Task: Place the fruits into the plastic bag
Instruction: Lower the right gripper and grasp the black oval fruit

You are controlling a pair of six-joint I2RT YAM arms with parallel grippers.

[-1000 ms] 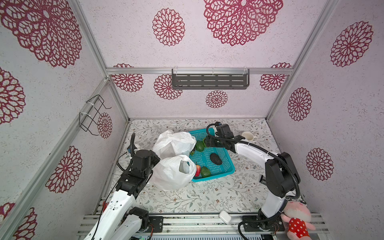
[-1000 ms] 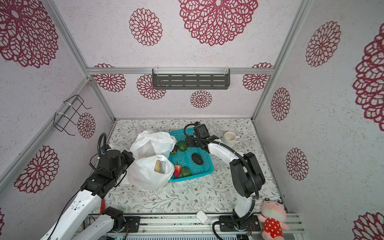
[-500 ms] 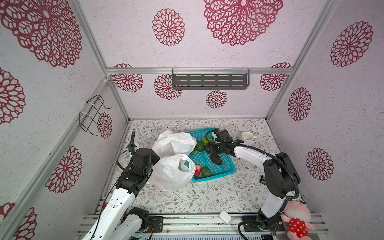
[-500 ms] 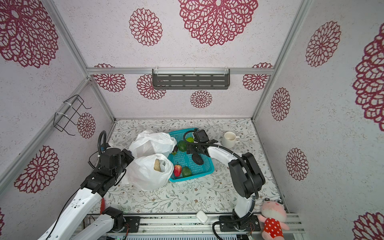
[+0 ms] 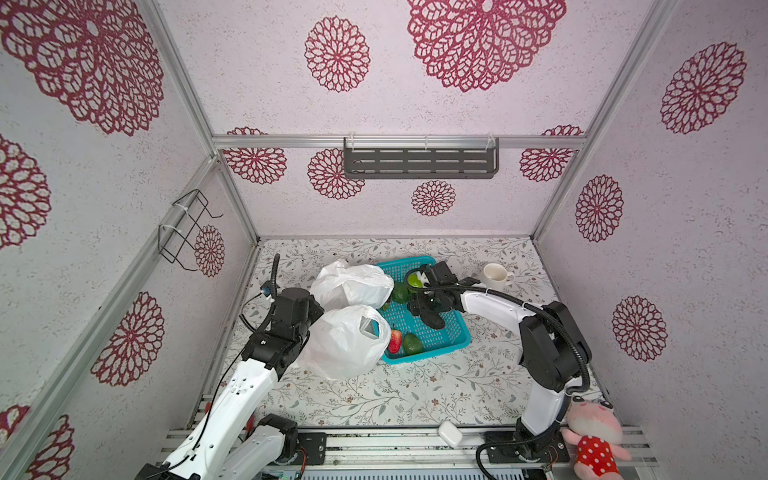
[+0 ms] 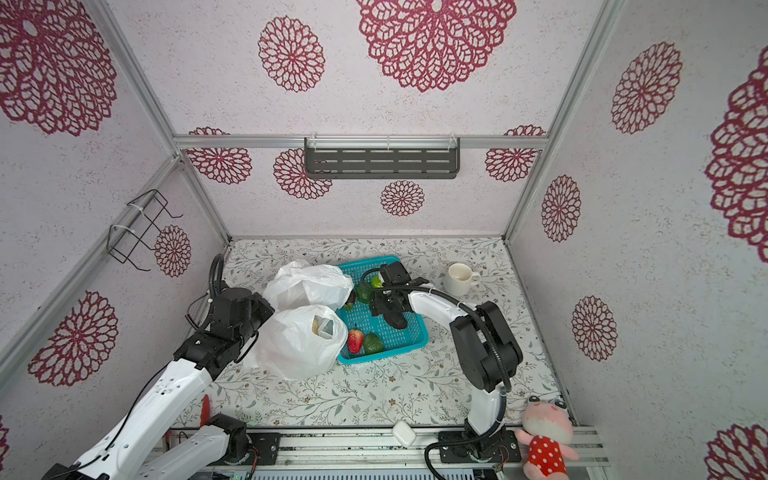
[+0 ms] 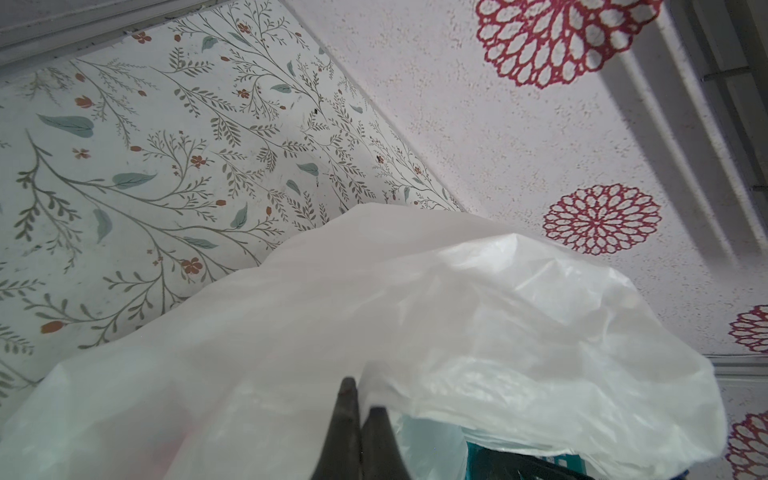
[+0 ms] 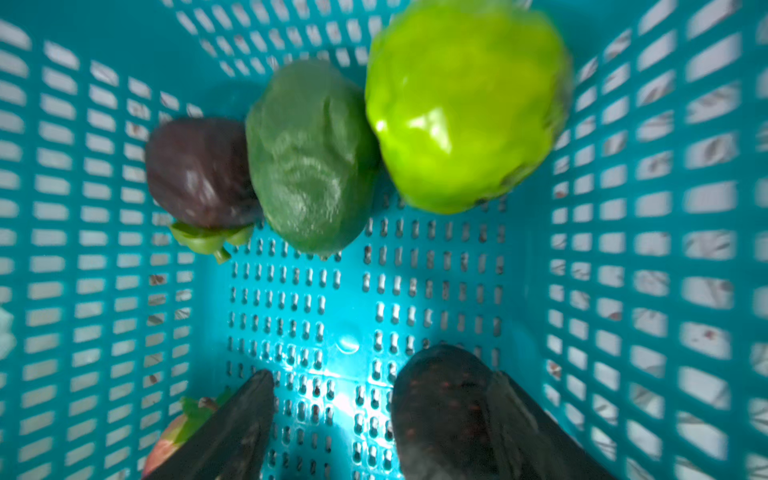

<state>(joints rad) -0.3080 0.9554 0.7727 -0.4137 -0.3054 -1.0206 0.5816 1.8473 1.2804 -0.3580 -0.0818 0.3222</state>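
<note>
The white plastic bag (image 5: 345, 345) (image 7: 457, 311) lies left of the teal basket (image 5: 455, 332). My left gripper (image 7: 362, 395) is shut on the bag's film. A pale yellow fruit (image 6: 318, 326) shows in the bag's mouth. A red fruit (image 5: 395, 340) and an oval green one (image 5: 412, 344) lie at the basket's front. A dark green fruit (image 8: 311, 158), a bright green one (image 8: 465, 108) and a dark purple one (image 8: 199, 170) lie at its back. My right gripper (image 8: 380, 376) (image 5: 426, 313) is open and low in the basket. A dark oval piece (image 8: 440, 407) rests against one of its fingers.
A white mug (image 5: 496, 275) stands right of the basket. A small white case (image 5: 450, 433) and a pink plush toy (image 5: 594, 432) lie at the front edge. A grey shelf (image 5: 419, 157) hangs on the back wall and a wire rack (image 5: 187, 230) on the left wall.
My right gripper has come from the basket's back towards its middle and down beside the dark oval piece. The left arm and the bag have shifted slightly.
</note>
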